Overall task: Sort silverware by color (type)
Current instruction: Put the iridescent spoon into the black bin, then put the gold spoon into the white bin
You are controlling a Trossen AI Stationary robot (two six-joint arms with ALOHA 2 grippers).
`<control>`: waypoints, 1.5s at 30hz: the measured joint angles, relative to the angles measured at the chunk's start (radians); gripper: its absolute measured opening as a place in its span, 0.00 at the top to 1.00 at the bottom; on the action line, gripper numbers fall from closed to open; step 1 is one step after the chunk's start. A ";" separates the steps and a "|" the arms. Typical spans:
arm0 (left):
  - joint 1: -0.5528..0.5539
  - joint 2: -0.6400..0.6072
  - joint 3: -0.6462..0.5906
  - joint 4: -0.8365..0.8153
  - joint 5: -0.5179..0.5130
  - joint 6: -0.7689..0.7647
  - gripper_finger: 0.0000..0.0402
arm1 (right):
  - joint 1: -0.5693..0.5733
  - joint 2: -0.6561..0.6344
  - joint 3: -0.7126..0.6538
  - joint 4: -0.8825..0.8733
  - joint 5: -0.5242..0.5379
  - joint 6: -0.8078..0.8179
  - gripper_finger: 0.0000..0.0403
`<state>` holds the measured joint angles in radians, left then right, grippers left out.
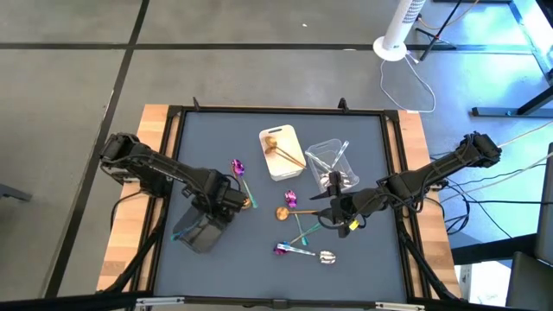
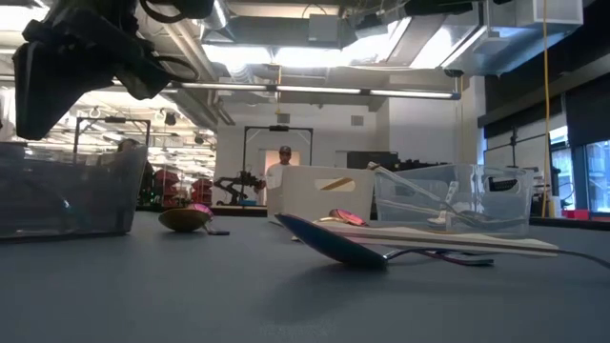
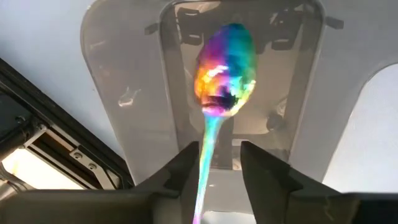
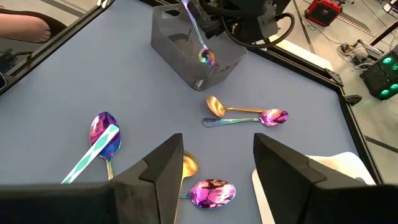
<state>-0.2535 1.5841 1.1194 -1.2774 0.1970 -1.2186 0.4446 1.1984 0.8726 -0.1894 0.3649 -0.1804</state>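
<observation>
Since iridescent pieces belong in the dark grey tray (image 1: 200,231), the left gripper (image 3: 214,168) releases an iridescent spoon (image 3: 224,68) above it at left; the right gripper (image 4: 214,162) hovers spread, empty, over loose silverware (image 4: 245,116).

— How's my light from overhead?

— Even and soft on the surface (image 1: 259,259), no hard shadows. A cold blue wash sits at two o'clock on the floor.

— At table height?

— Ceiling strip lights (image 2: 324,92) blow out at twelve o'clock; I see the near surface blurred and the dark grey tray (image 2: 67,195) at nine o'clock soft.

— Left wrist?

— The iridescent spoon (image 3: 225,68) glares in rainbow colours, and my fingers (image 3: 186,177) are dim.
</observation>
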 joint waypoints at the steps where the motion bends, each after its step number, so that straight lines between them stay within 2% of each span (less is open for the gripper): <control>1: 0.000 0.000 0.000 0.000 0.000 0.000 0.71 | 0.000 0.000 0.000 0.000 0.000 0.000 0.54; 8: 0.000 0.000 0.000 0.000 0.005 -0.001 0.70 | 0.000 0.000 0.000 0.000 -0.003 0.000 0.54; 14: -0.006 0.000 0.005 -0.003 0.005 0.000 0.70 | 0.000 0.000 0.000 0.000 -0.091 0.000 0.54; 20: -0.026 0.000 0.060 -0.004 0.000 0.000 0.70 | 0.000 0.000 0.000 -0.001 -0.148 0.001 0.54; 24: -0.045 0.000 0.107 -0.004 -0.014 0.001 0.70 | 0.000 0.000 0.000 0.000 -0.149 0.001 0.54; 34: -0.057 0.000 0.214 0.001 -0.141 0.063 0.70 | 0.000 0.017 -0.001 0.004 -0.149 0.001 0.54; 45: -0.055 0.000 0.240 0.051 -0.233 0.079 0.70 | 0.000 0.157 -0.001 0.005 -0.070 0.003 0.54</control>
<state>-0.3080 1.5837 1.3594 -1.2264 -0.0358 -1.1397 0.4446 1.3558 0.8719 -0.1844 0.2947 -0.1774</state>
